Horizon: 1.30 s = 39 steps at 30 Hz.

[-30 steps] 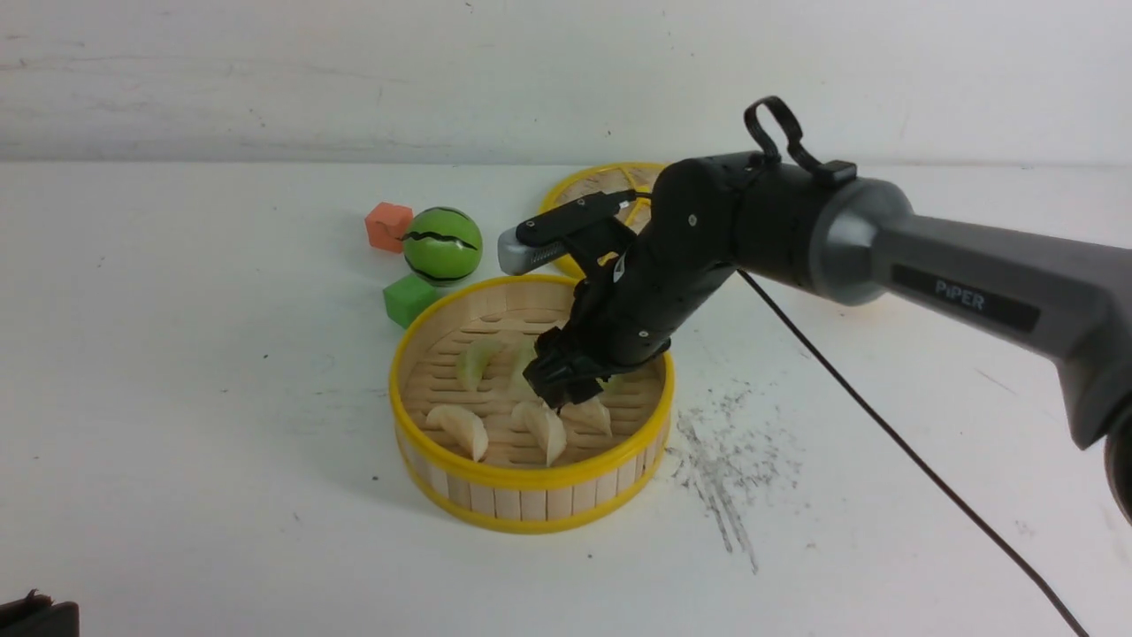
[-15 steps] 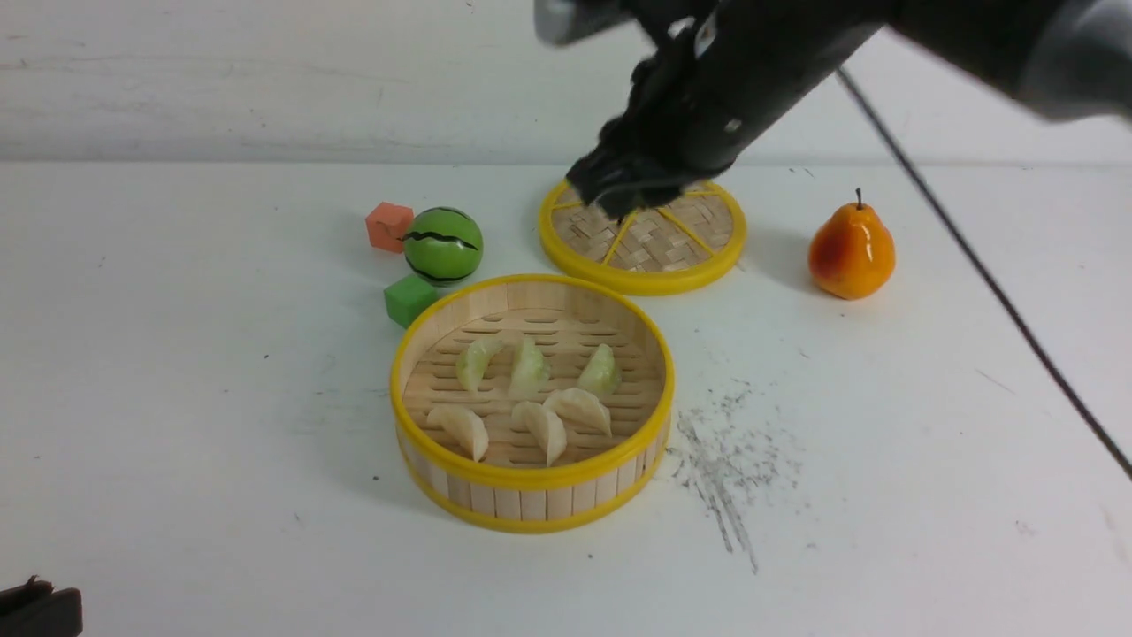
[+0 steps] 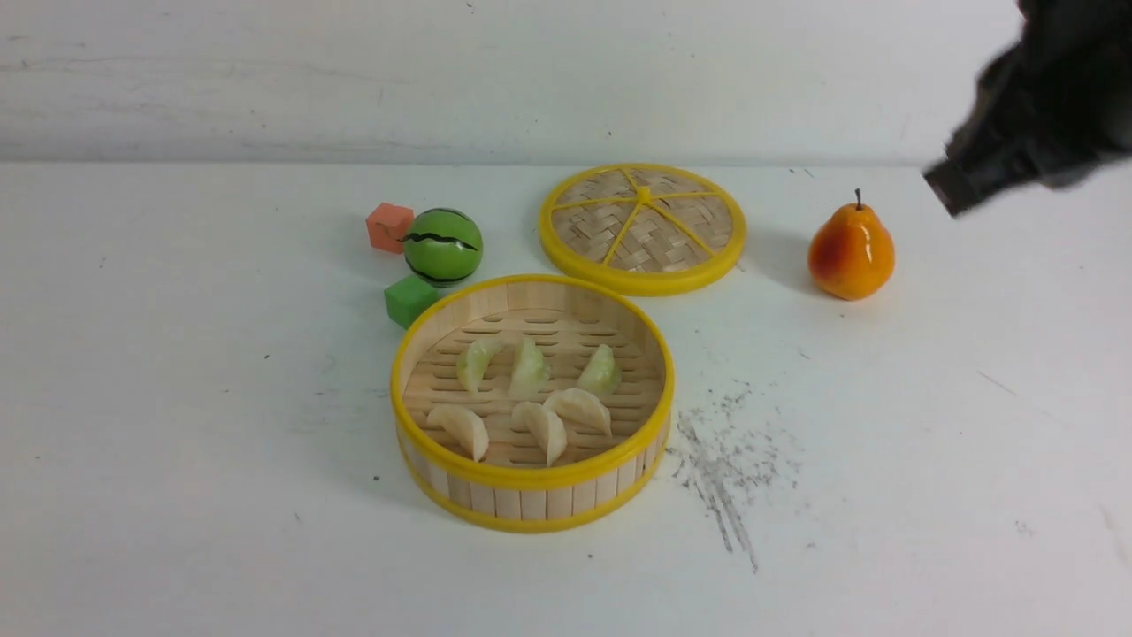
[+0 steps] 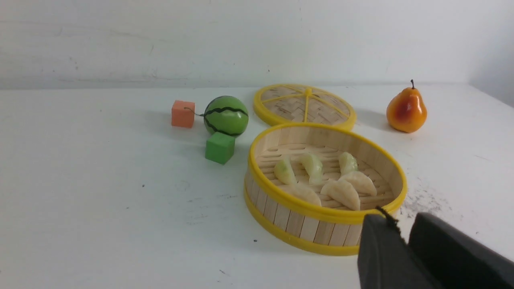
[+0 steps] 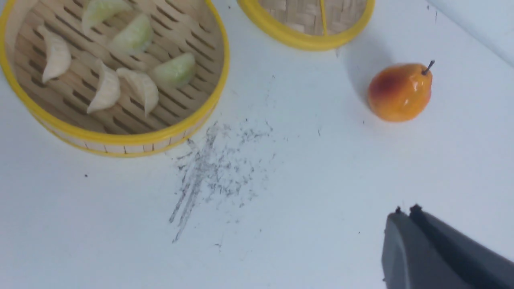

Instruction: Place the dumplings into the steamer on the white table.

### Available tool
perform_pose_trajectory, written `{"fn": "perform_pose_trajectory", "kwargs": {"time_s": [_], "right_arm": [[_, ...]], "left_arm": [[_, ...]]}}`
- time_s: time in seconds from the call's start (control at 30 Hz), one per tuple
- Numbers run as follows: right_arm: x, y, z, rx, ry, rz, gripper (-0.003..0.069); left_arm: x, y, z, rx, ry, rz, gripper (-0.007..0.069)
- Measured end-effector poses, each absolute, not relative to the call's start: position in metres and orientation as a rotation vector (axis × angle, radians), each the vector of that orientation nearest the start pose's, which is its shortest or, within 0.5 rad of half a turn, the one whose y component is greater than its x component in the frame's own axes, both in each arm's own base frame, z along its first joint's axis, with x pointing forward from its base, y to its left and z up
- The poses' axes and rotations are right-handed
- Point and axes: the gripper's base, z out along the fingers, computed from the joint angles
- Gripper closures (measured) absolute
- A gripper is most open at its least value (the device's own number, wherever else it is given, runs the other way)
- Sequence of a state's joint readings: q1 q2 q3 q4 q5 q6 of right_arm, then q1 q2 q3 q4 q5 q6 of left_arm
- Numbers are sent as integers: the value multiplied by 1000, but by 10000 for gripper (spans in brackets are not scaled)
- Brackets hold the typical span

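R end effector blurred, cut off – lid cropped

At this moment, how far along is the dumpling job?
Done: all six dumplings lie inside the steamer; none shows on the white table. In hand: nothing; the right gripper is shut and empty, near the pear. Left: nothing visible; the lid lies off, behind the steamer.
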<state>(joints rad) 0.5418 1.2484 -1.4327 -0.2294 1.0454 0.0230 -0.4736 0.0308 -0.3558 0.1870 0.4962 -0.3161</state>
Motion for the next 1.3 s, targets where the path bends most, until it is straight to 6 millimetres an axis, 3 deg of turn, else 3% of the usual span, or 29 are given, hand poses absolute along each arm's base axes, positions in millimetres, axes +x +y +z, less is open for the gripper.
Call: {"fn": "perform_pose_trajectory", "kwargs": {"time_s": [0.07,0.1,0.13,0.27,0.3,0.47,0.7,1.3], "right_arm": [[200,100,406,-573,2193,43,667],[194,98,408,-561,2158,59,667],[180,90,387,-529,2129,97,667],[143,75,340,-411,1966,276,667],[128,70,323,-381,1838,368,667],[98,65,273,-411,1557,524,665],[83,64,252,-428,1392,623,660],[75,61,234,-440,1391,635,657]], "left_arm": [[30,-7,284,199,1648,-403,523],[30,-7,284,199,1648,-403,523],[30,-7,284,199,1648,-403,522],[30,-7,284,199,1648,-403,518],[30,-7,284,199,1648,-403,518],[30,-7,284,199,1648,-403,518],[30,-6,280,201,1689,-384,518],[30,-3,271,199,1789,-350,506]]}}
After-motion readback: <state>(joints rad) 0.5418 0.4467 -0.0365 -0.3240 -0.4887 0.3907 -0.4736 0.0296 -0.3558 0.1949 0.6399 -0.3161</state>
